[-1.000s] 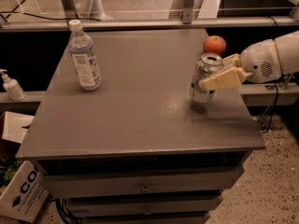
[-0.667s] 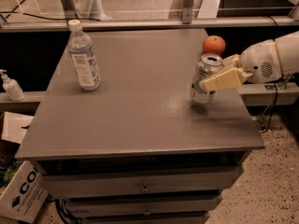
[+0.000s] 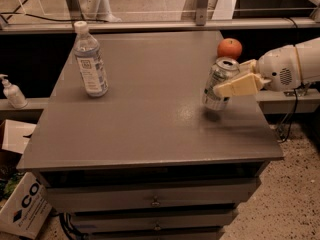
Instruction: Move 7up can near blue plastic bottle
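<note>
The 7up can [image 3: 219, 86], silver and green, is at the right side of the grey table [image 3: 150, 109], tilted a little with its top leaning right. My gripper [image 3: 233, 79] reaches in from the right and is shut on the can, with one cream finger [image 3: 239, 86] across its front. The can's base is at or just above the tabletop. The blue plastic bottle [image 3: 90, 60], clear with a white cap, stands upright at the far left of the table, well apart from the can.
A red-orange apple [image 3: 229, 48] sits just behind the can near the table's right edge. A white pump bottle [image 3: 12, 92] stands on a ledge left of the table. A cardboard box [image 3: 22, 209] lies on the floor at lower left. Drawers sit under the tabletop.
</note>
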Robot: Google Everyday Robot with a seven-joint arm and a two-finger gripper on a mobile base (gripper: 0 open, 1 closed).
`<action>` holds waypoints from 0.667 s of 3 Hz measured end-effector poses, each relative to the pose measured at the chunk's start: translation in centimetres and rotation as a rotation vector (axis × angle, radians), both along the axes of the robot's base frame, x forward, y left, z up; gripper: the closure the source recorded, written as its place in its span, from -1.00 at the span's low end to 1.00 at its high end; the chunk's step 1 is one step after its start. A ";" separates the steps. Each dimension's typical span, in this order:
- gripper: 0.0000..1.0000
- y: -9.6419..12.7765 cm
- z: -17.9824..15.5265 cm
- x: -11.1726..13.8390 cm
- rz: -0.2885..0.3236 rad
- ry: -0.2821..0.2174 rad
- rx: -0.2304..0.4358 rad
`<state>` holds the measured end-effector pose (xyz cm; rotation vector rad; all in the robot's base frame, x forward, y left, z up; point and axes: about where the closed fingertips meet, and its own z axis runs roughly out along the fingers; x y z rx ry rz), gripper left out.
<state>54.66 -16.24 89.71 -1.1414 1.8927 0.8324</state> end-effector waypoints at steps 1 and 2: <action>1.00 3.6 0.7 0.8 0.003 -0.026 0.098; 1.00 8.4 1.7 2.5 0.020 -0.062 0.132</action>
